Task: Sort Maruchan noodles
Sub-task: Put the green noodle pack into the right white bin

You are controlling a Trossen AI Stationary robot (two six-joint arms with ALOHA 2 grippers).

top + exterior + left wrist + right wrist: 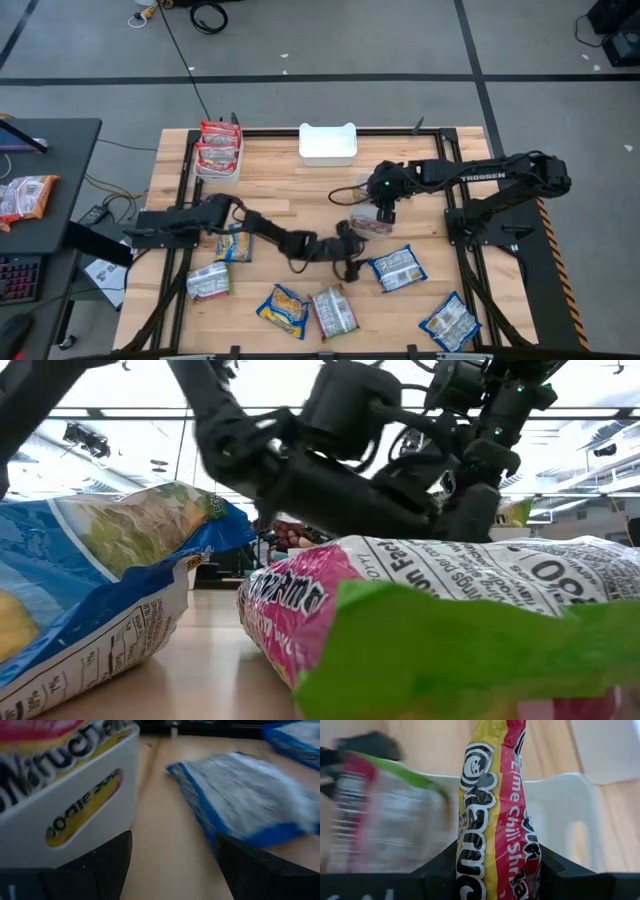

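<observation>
Grey floor (330,40) crossed by dark tape lines (470,40) surrounds the wooden desk (290,190). A black side table (50,180) stands off its left edge, cables (205,15) lie beyond the far edge, and bright ceiling lights (600,435) glow behind.

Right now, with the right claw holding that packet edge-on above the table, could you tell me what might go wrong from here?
The right claw pinches the Lime Chili Shrimp packet on its thin edge, so the crinkly plastic might slip or twist on the way to a white bin.

The left claw, open, sits low beside it; the two arms are close and could bump.

A silvery packet lies near the right claw and could get dragged.
</observation>
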